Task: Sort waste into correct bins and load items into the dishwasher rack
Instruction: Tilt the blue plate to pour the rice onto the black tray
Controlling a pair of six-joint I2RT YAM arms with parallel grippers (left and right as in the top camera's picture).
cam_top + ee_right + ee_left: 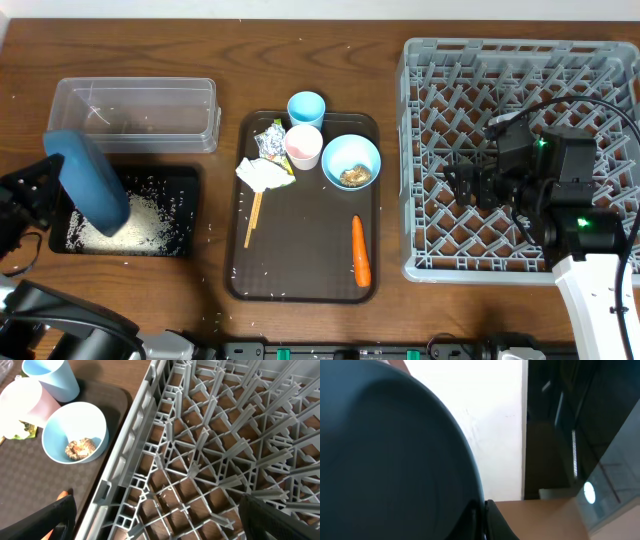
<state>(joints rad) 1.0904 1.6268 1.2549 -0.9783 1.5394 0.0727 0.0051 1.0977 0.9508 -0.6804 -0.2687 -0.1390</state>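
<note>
My left gripper [50, 195] is shut on the rim of the large dark blue bowl [88, 180], tipped on edge over the shallow black tray [185, 180]. White rice [135, 222] lies in that tray. In the left wrist view the bowl [385, 460] fills the left side, pinched between my fingers [482, 522]. My right gripper [470, 180] is open and empty over the grey dishwasher rack [420, 60], its fingertips wide apart [155, 520]. The light blue bowl [351, 160] holds a brownish lump [80, 448]. The blue cup [306, 107], pink cup [303, 146], napkin [262, 174], wrapper [270, 140], chopsticks [254, 218] and carrot [360, 250] sit on the brown tray.
The brown serving tray [300, 270] lies in the middle, with stray rice grains on it. The clear plastic tub [135, 115] stands behind the black tray. The rack [215, 450] has upright pegs and holds nothing visible.
</note>
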